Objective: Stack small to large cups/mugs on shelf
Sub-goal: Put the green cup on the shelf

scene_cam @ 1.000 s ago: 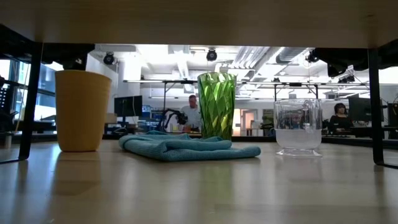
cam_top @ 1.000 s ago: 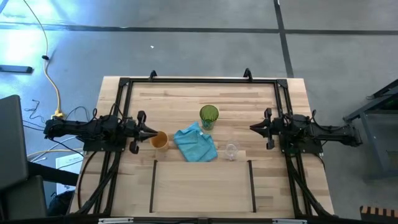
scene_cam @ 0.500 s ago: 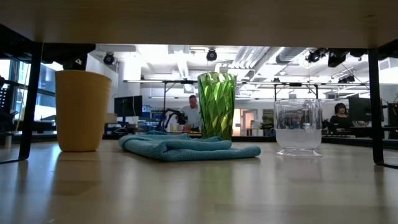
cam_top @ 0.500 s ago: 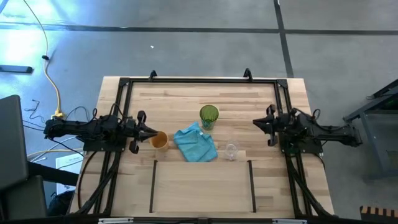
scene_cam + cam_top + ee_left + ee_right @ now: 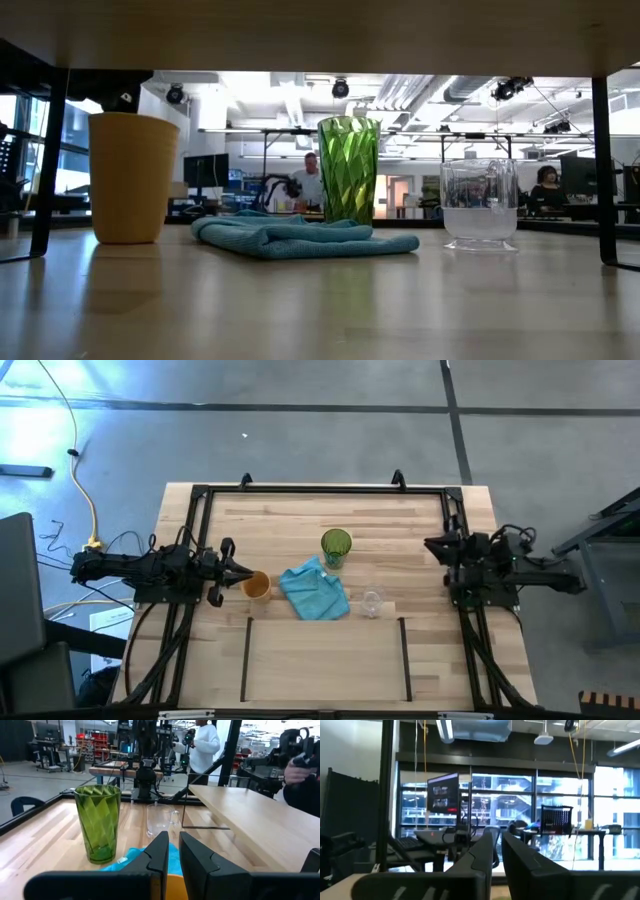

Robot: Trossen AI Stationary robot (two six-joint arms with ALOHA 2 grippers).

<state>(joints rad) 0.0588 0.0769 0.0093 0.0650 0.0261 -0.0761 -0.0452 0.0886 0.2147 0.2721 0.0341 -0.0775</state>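
Three cups stand upright on their bases on the wooden table. The orange cup [image 5: 257, 586] [image 5: 133, 178] is on the left, the green tumbler [image 5: 336, 546] [image 5: 348, 170] [image 5: 98, 822] farther back in the middle, and the small clear glass [image 5: 372, 601] [image 5: 480, 203] [image 5: 160, 819] on the right. My left gripper [image 5: 243, 572] [image 5: 173, 851] is shut and points level toward the table's right, its tips at the orange cup's rim [image 5: 175, 887]. My right gripper [image 5: 430, 544] [image 5: 496, 851] is shut and hangs over the table's right side, tipped up, far from the cups. The outlined shelf area [image 5: 325, 660] lies at the near edge.
A crumpled light-blue cloth [image 5: 315, 592] [image 5: 300, 236] lies between the cups, against the tumbler's near side. A black metal frame [image 5: 320, 490] runs around the table's far and side edges. People and benches show in the room beyond the table.
My right gripper has drawn back toward the table's right and far edges, risen and tipped upward. It stays shut. The left arm and the cups have kept still.
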